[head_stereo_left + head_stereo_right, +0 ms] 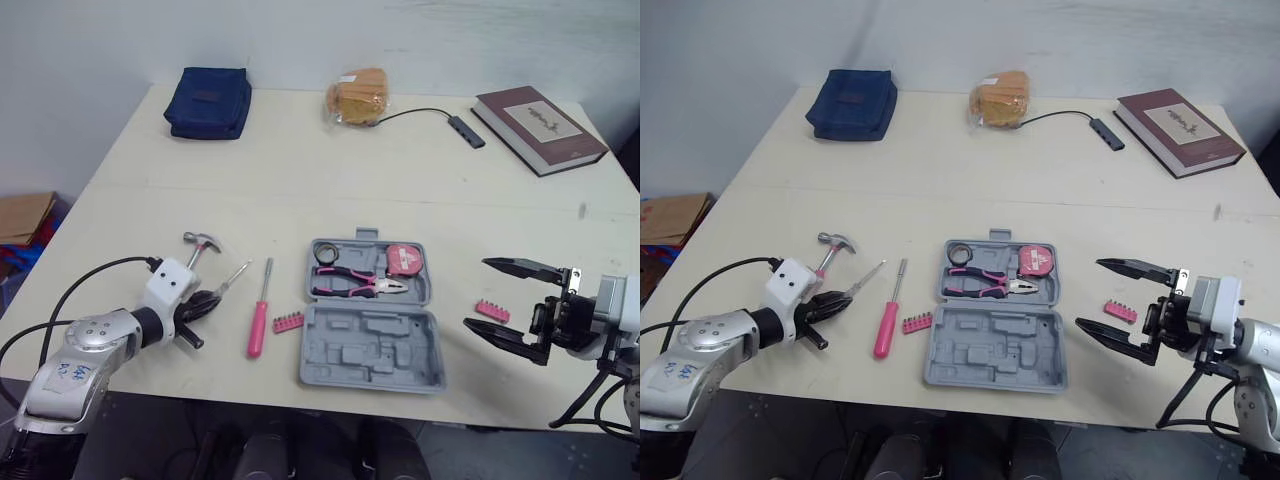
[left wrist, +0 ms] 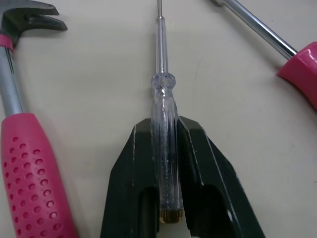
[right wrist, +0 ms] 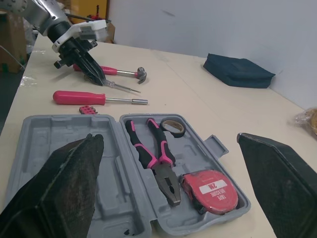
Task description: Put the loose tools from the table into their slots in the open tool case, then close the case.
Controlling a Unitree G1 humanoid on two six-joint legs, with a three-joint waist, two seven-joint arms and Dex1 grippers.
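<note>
The grey tool case (image 1: 372,350) lies open at the table's front middle. In its far half sit pink-handled pliers (image 1: 355,283), a tape measure (image 1: 404,259) and a black tape roll (image 1: 324,254). Left of the case lie a pink bit strip (image 1: 288,321) and a pink screwdriver (image 1: 259,325). My left gripper (image 1: 205,302) is shut on the clear-handled screwdriver (image 2: 163,124), which rests on the table beside the hammer (image 1: 200,243). My right gripper (image 1: 478,293) hovers open right of the case, near a second bit strip (image 1: 492,311).
Along the table's far edge lie a blue pouch (image 1: 208,102), a bagged bun (image 1: 358,97), a cabled USB hub (image 1: 466,130) and a brown book (image 1: 540,128). A cardboard box (image 1: 22,215) stands on the floor to the left.
</note>
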